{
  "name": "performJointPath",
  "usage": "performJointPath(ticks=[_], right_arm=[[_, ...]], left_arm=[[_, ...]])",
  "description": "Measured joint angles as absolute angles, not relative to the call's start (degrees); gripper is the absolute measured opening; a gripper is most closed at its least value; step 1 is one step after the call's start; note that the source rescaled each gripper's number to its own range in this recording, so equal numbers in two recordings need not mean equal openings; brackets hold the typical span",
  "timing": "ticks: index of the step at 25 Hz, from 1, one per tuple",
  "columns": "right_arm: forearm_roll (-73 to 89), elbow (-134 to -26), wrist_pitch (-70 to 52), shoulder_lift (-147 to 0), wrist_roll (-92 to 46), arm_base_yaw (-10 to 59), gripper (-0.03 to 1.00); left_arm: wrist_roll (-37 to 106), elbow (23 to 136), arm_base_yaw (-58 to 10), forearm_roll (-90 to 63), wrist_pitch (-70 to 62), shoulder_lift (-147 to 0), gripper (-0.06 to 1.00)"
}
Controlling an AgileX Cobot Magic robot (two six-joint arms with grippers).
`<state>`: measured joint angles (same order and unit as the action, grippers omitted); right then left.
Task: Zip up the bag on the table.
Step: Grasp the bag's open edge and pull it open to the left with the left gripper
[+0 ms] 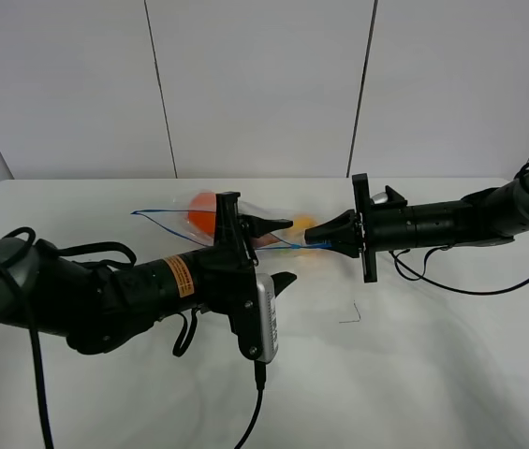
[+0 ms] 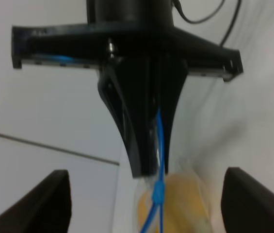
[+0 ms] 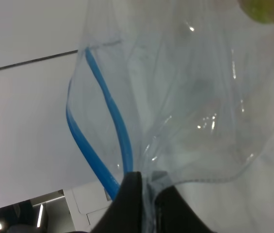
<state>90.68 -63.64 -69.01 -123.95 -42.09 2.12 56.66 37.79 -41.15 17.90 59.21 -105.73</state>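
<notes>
The bag sits at the far middle of the worktop. Its right corner is pinched in the closed right end effector, while the left end effector stands fully open just left of that pinch, holding nothing. The two halves of the blue zipper strip meet beside the pinch and part farther left, so jaws closing off the strip, or on the lemon, would likely slide along bare film and leave the track unsealed. A hard pull leftward could also drag the thin corner out of the right grip, since the fruit weighs the bag down.
</notes>
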Motion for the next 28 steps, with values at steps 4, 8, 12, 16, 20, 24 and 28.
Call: performJointPath(ticks=[4,8,12,16,20,24,28], right_arm=[[90.52,-63.64,-69.01,-123.95,-42.2,2.12,0.0],[90.4,-63.64,-69.01,-123.95,-42.26,2.12,0.0],[90.4,-63.64,-69.01,-123.95,-42.26,2.12,0.0],[90.38,-63.64,-69.01,-123.95,-42.26,2.12,0.0],[90.38,-63.64,-69.01,-123.95,-42.26,2.12,0.0],[90.38,-63.64,-69.01,-123.95,-42.26,2.12,0.0],[90.38,-63.64,-69.01,-123.95,-42.26,2.12,0.0]], left_arm=[[56.71,37.79,-41.15,17.9,61.89,-107.18,0.96],[56.71,38.06,-41.15,17.84,63.22,-107.18,0.96],[56.66,41.5,-41.15,16.84,63.84,-108.69,0.96],[56.69,42.86,-41.15,16.99,63.59,-111.77,0.96],[57.19,43.4,-41.15,17.66,62.78,-114.45,0.96],[57.89,44.97,-41.15,17.71,62.74,-116.35,0.86],[58.09,45.15,-41.15,17.11,62.62,-116.4,0.7]])
